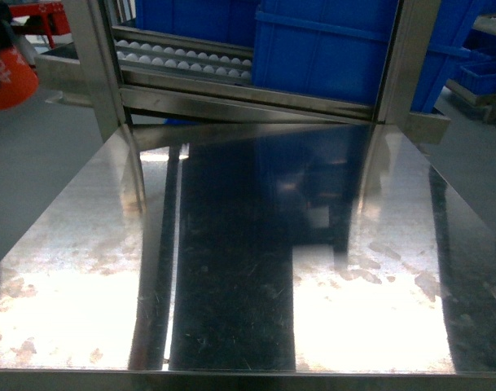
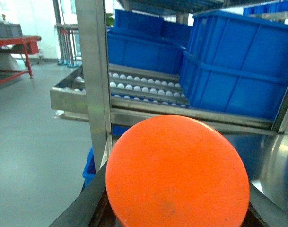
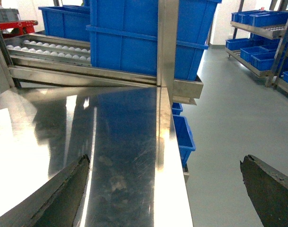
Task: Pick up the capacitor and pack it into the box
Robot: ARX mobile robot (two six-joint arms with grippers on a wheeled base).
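The capacitor (image 2: 178, 172) shows as a smooth orange round face that fills the lower middle of the left wrist view. My left gripper (image 2: 178, 208) is shut on it, one black finger (image 2: 87, 203) hugging each side. In the head view the same orange body (image 1: 11, 81) hangs at the far top left, off the steel table's left side. My right gripper (image 3: 165, 189) stands open, with its dark fingertips (image 3: 70, 189) far apart. Nothing lies between them, and they straddle the table's right edge. The box is out of view.
A shiny steel table (image 1: 85, 269) fills the head view. Behind it stand steel posts (image 1: 93, 57), a sloped roller rack (image 1: 182, 61) and large blue bins (image 1: 329, 49). A small blue bin (image 3: 184, 137) sits below the table's right edge. Shelves of blue bins (image 3: 262, 42) line the far right.
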